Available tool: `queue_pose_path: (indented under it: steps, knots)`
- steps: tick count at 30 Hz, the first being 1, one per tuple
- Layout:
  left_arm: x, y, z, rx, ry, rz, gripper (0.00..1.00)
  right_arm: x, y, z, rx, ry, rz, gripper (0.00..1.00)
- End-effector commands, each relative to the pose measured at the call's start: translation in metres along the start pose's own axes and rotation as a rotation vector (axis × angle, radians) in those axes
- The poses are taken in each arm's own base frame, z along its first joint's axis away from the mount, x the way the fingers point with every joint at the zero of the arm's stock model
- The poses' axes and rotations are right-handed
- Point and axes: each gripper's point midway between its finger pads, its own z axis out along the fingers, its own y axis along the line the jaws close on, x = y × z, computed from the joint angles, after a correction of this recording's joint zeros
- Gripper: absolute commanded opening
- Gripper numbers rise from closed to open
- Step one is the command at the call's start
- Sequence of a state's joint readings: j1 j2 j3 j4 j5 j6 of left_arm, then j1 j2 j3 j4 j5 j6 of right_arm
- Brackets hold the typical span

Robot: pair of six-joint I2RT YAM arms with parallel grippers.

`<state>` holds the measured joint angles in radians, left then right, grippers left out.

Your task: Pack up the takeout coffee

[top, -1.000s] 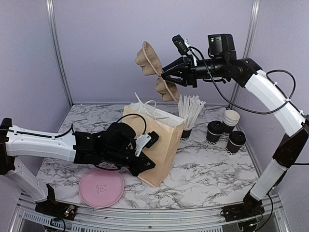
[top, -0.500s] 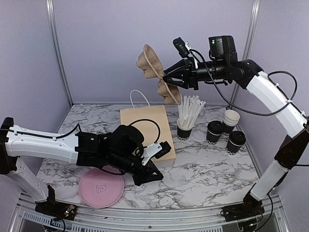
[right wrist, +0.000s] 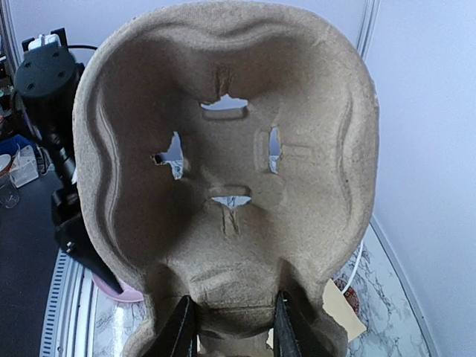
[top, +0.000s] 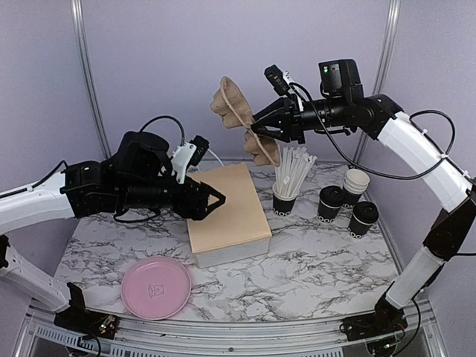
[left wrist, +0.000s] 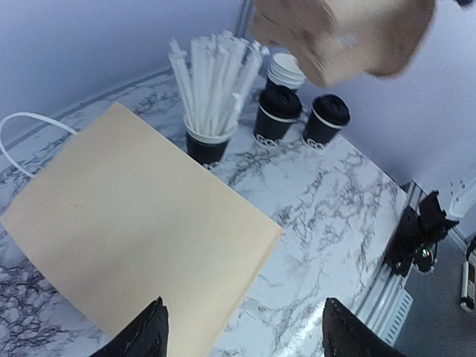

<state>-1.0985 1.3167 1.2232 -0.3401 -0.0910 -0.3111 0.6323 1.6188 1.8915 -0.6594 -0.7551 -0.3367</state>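
Observation:
Two takeout coffee cups, black with black lids, stand at the right of the table (top: 329,202) (top: 363,218); the left wrist view shows them too (left wrist: 277,119) (left wrist: 326,120). My left gripper (top: 210,204) (left wrist: 245,338) hangs open over a tan paper bag (top: 227,216) (left wrist: 134,223) lying flat, with nothing between its fingers. High above the bag, my right gripper (top: 256,128) (right wrist: 234,327) is shut on the narrow middle of a brown pulp cup carrier (top: 236,119) (right wrist: 230,149), which hangs on edge in the air.
A black cup of white straws (top: 286,195) (left wrist: 208,141) stands just right of the bag. A stack of open cups (top: 355,182) (left wrist: 286,71) is behind the lidded ones. A pink plate (top: 156,288) lies at the front left.
The bag stood upright in my left gripper, then fell flat. The left gripper opened, let go and rose back to the left. The right arm with the carrier barely moved.

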Motion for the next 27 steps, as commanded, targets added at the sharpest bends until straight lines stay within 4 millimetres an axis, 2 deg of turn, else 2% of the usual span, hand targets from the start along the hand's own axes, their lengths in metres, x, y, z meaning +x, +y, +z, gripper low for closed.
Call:
queue_pose_path:
  steps: [1, 2, 6, 13, 15, 19, 23, 24, 27]
  knots:
    - [-0.03, 0.083, -0.014, -0.226, -0.038, -0.115, 0.73, -0.005, 0.003, -0.016, 0.032, -0.007, -0.022, 0.29]
    - [-0.035, 0.108, -0.014, -0.272, -0.044, -0.152, 0.73, -0.003, 0.002, -0.016, 0.032, -0.006, -0.02, 0.29]
    - [-0.049, 0.156, 0.003, -0.285, -0.03, -0.217, 0.74, -0.003, 0.002, -0.017, 0.042, -0.008, -0.023, 0.29]
    - [-0.072, 0.212, 0.053, -0.208, -0.01, -0.27, 0.76, -0.007, -0.001, -0.021, 0.063, -0.014, -0.031, 0.29]
    - [-0.073, 0.232, 0.067, -0.208, 0.001, -0.297, 0.75, -0.007, -0.001, -0.022, 0.066, -0.014, -0.034, 0.29]
    - [-0.069, 0.273, 0.09, -0.233, 0.015, -0.381, 0.67, -0.008, 0.0, -0.023, 0.069, -0.017, -0.032, 0.29]
    - [-0.071, 0.296, 0.114, -0.239, 0.015, -0.396, 0.58, -0.01, 0.0, -0.025, 0.074, -0.02, -0.037, 0.29]
    - [-0.065, 0.301, 0.125, -0.233, 0.03, -0.405, 0.55, -0.01, 0.0, -0.026, 0.076, -0.021, -0.039, 0.29]
    - [-0.072, 0.303, 0.143, -0.185, 0.024, -0.409, 0.45, -0.011, 0.0, -0.026, 0.078, -0.021, -0.04, 0.29]
